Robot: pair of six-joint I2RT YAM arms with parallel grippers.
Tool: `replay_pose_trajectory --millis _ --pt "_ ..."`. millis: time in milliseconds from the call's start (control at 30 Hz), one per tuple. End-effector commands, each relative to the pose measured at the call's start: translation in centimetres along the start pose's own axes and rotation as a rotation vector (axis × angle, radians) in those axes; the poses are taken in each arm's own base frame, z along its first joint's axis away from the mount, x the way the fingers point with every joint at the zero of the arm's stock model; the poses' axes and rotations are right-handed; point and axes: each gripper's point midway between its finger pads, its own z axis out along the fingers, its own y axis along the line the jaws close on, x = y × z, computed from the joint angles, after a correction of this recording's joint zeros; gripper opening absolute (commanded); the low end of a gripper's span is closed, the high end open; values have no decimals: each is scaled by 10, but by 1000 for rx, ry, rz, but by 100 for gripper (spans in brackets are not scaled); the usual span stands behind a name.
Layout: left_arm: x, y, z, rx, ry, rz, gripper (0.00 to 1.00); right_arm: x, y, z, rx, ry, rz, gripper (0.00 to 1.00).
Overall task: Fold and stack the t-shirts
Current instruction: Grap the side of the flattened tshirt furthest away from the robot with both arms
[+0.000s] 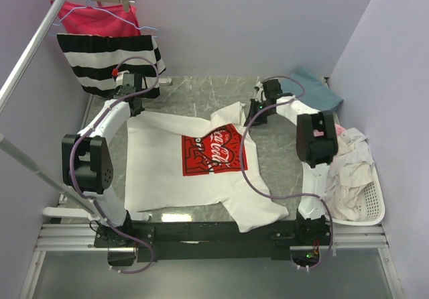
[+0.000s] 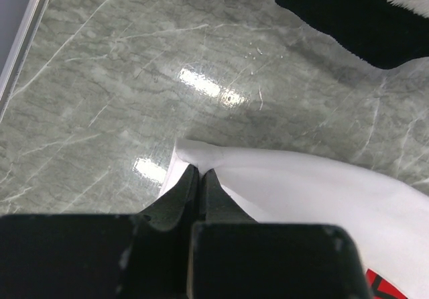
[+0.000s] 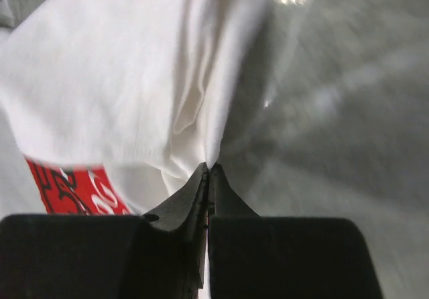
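Note:
A white t-shirt (image 1: 167,171) with a red square logo print (image 1: 213,150) lies spread on the marble table. My left gripper (image 1: 134,98) is shut on its far left corner; in the left wrist view the fingertips (image 2: 200,171) pinch the white hem (image 2: 201,153). My right gripper (image 1: 258,114) is shut on its far right edge; in the right wrist view the closed tips (image 3: 209,168) pinch a fold of the white cloth (image 3: 134,78). A teal-blue t-shirt (image 1: 318,90) lies at the far right. Pale white and pink tees (image 1: 345,171) fill a basket at the right.
A black-and-white striped garment (image 1: 107,61) and a red-pink garment (image 1: 97,17) hang on a rack at the far left, close to my left gripper. A white basket (image 1: 372,208) stands at the right edge. Purple walls close in the table.

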Motion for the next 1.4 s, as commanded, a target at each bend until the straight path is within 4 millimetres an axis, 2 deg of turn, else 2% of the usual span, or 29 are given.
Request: replay_pose_trajectory --millis 0,67,100,133,200,300,333,400,433,467,533,567,600,633,700,733,800,833,900,1000,1033,1133,1200,1267,1367 --pt "-17 -2 -4 19 -39 -14 1 -56 -8 -107 266 -367 -30 0" --pt "-16 -3 -2 22 -36 -13 1 -55 -11 -133 336 -438 -11 0" --pt "-14 -4 -1 24 -31 -13 1 -55 -22 -145 407 -474 6 0" --pt "-13 -4 -1 27 -30 -11 1 -54 -20 -154 408 -513 5 0" --pt "-10 -7 2 37 -21 -12 1 -57 -16 -157 391 -538 -1 0" --pt "-8 -10 4 47 -13 -11 1 -58 -4 -132 301 -446 -21 0" --pt "-8 -11 5 54 -10 -11 1 -55 8 -111 211 -368 -32 0" --pt "-8 -12 5 56 -7 -9 1 -51 24 -89 98 -290 -44 0" --pt "-8 -12 5 59 -9 -10 1 -51 31 -68 28 -247 -44 0" --pt "-7 -13 5 60 -7 -9 1 -41 63 -61 -167 -162 -58 0" --pt "-7 -14 6 63 -4 -9 1 -32 90 -38 -289 -78 -63 0" --pt "-8 -14 5 67 -6 -10 1 -21 111 -35 -377 -21 -96 0" --pt "-7 -15 6 69 -2 -9 1 -15 120 -31 -388 15 -119 0" --pt "-7 -15 7 66 0 -6 1 3 138 -21 -401 84 -153 0" --pt "-6 -15 9 65 3 -3 1 24 152 -14 -434 161 -239 0" --pt "-5 -16 9 68 5 -2 1 44 159 -8 -434 233 -251 1" --pt "-4 -19 11 77 15 -1 1 53 152 1 -374 251 -271 5" --pt "-4 -20 11 80 16 -1 1 57 147 5 -357 240 -242 19" --pt "-2 -20 12 80 22 1 1 49 136 4 -299 189 -222 30" --pt "-2 -21 12 83 21 0 1 22 113 -10 -158 38 -203 39" --pt "-2 -21 12 87 24 1 1 8 108 -22 -116 -46 -199 44" --pt "-1 -23 14 92 27 1 1 -17 88 -45 -54 -152 -141 47" --pt "0 -23 15 91 32 3 1 -30 67 -54 1 -190 -96 49" --pt "1 -24 15 97 34 3 1 -34 58 -59 -6 -200 -69 49" --pt "1 -25 15 98 36 5 1 -44 32 -64 6 -229 3 50"
